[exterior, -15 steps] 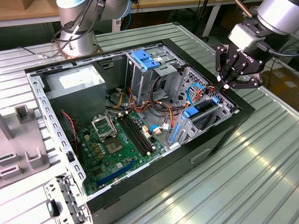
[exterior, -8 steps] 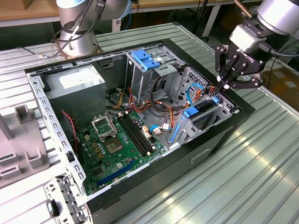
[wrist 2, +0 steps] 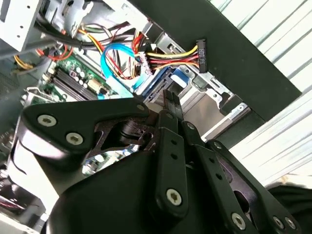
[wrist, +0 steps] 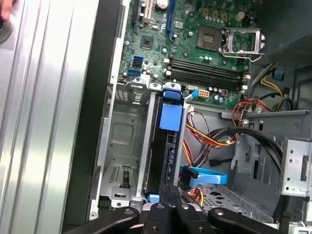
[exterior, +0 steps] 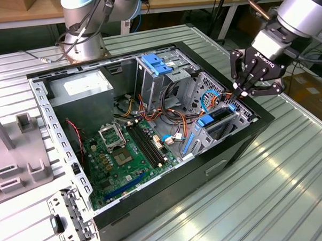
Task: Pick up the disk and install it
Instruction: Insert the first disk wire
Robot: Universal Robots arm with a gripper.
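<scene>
Hovering at the case's front corner, my gripper (exterior: pixel 240 90) has its fingers pressed together into one narrow tip, and nothing is pinched between them. In both wrist views the fingertips (wrist: pixel 168 195) meet right at the near end of the disk (wrist: pixel 165 146); whether they touch it or sit just clear of it I cannot tell.

The disk stands on edge in the drive cage (wrist: pixel 124 146) straight ahead of my fingertips, its dark slab running away from me with the light-blue carrier (wrist: pixel 170 116) showing at the far end. Just beside it is an open metal bay.

On the other side of the disk, a blue ribbon cable (wrist: pixel 204 174) loops close by, along with a bundle of red, yellow and black wires (wrist: pixel 204 134). The black power connector (wrist 2: pixel 201 53) hangs loose near the case rim. Farther out lies the motherboard (wrist: pixel 195 34), and beyond the case (exterior: pixel 216 169) the ribbed metal table (exterior: pixel 281 190).

I judge the pickup done and the disk already in its slot. Whether it is fully seated I cannot tell.
</scene>
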